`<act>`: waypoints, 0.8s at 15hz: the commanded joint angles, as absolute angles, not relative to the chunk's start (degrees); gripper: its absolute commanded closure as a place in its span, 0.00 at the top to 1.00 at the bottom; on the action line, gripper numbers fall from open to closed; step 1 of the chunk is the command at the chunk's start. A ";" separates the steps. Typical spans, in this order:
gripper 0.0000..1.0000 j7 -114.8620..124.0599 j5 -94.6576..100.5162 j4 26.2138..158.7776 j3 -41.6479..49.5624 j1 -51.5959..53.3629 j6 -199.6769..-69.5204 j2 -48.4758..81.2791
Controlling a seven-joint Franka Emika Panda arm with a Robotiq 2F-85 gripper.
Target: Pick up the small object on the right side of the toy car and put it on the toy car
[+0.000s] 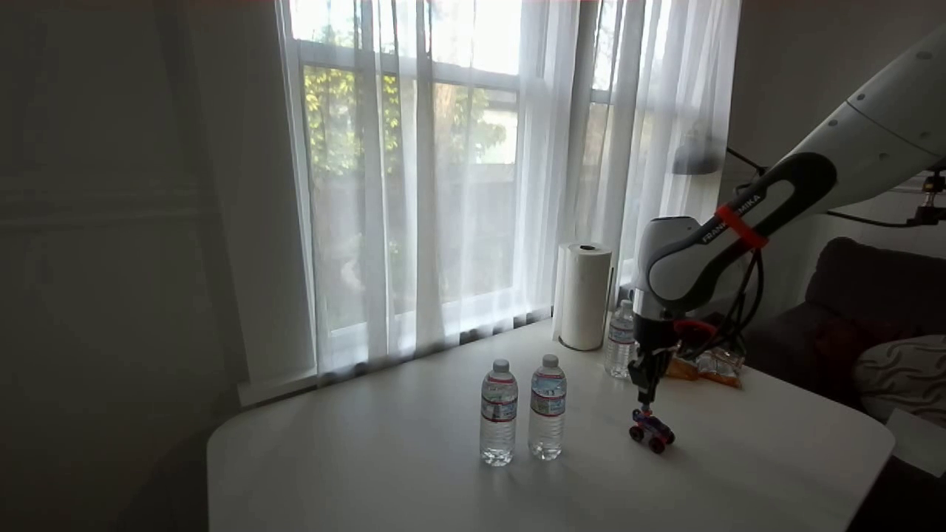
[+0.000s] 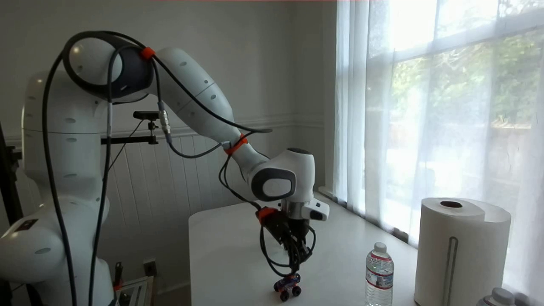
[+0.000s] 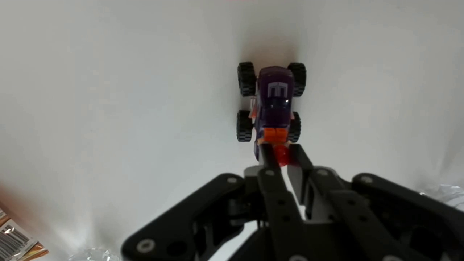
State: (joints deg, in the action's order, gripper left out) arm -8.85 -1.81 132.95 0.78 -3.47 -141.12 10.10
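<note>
Inside table edge point(image 1: 878, 448), toy car point(image 3: 275, 99), room either side, fingers point(image 3: 301, 161) above clamped on red object point(image 3: 282, 155)

Bare tabletop point(image 3: 145, 90) flanks the toy car point(image 3: 276, 94) on both sides; the gripper point(image 3: 281, 154) blocks one end from above, and two water bottles point(image 1: 499, 425) obstruct the way farther off
</note>
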 commanded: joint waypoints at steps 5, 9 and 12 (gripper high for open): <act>0.03 -8.06 -1.39 132.16 1.00 -3.19 -141.49 10.81; 0.03 -7.93 -1.64 132.18 0.99 -3.23 -142.09 10.96; 0.03 -8.10 -1.84 132.21 0.90 -3.24 -142.51 11.06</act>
